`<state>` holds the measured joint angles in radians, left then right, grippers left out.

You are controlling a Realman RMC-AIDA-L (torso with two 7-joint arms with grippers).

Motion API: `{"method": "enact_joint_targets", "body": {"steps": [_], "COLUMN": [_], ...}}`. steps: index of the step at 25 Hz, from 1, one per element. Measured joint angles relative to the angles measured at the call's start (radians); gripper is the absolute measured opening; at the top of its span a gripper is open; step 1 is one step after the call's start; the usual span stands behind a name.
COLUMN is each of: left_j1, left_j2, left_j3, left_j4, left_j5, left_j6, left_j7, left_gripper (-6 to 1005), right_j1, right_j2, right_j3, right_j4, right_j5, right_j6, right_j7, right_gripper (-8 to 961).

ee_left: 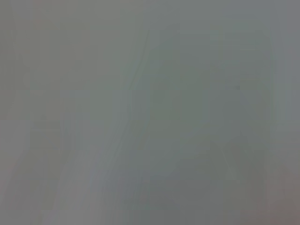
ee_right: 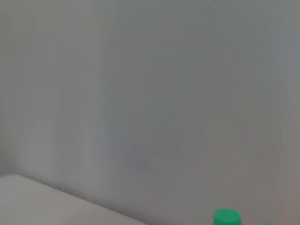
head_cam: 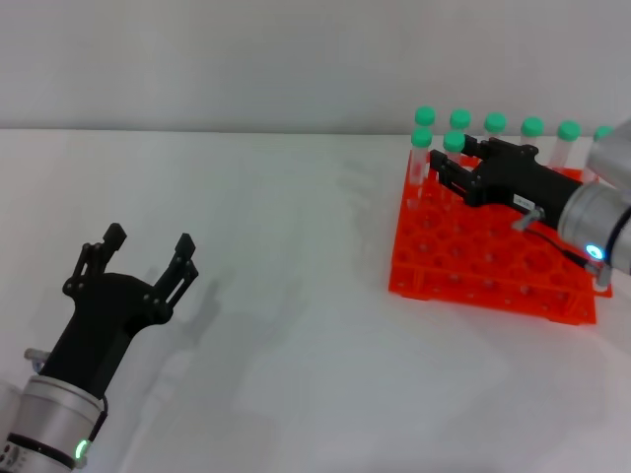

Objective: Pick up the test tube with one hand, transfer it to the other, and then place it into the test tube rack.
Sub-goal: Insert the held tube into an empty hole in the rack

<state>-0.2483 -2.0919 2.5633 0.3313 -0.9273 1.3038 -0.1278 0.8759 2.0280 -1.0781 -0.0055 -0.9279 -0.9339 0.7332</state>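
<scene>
The orange-red test tube rack stands at the right of the white table. Several green-capped tubes stand along its far rows. One test tube stands upright in the second row, level with its neighbour. My right gripper, bulky and black, reaches in from the right and sits right at this tube, low over the rack. A green cap shows in the right wrist view. My left gripper, the black claw, hovers open and empty over the table at the near left, far from the rack.
The bare white table stretches between the two arms, with a pale wall behind it. The left wrist view shows only a blurred grey surface.
</scene>
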Motion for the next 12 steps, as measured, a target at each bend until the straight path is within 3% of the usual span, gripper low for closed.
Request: {"method": "enact_joint_targets", "body": {"steps": [10,12], "left_j1": [-0.012,-0.013], "left_j2": [0.002,0.002], "left_j3": [-0.006,-0.007], "left_j4": [-0.024,-0.025], "left_j5": [-0.002,-0.002], "left_j6": [0.007,0.008], "left_j7": [-0.047,-0.047], "left_gripper": [880,880], "right_j1": [-0.177,-0.199], "right_j2": [0.000,-0.002], "right_j3": [-0.006,-0.009], "right_j4": [-0.148,-0.163], "right_j5": [0.007,0.007], "right_j6": [-0.136,-0.138], "right_j7": [0.079,0.092], "right_gripper": [541,624]}}
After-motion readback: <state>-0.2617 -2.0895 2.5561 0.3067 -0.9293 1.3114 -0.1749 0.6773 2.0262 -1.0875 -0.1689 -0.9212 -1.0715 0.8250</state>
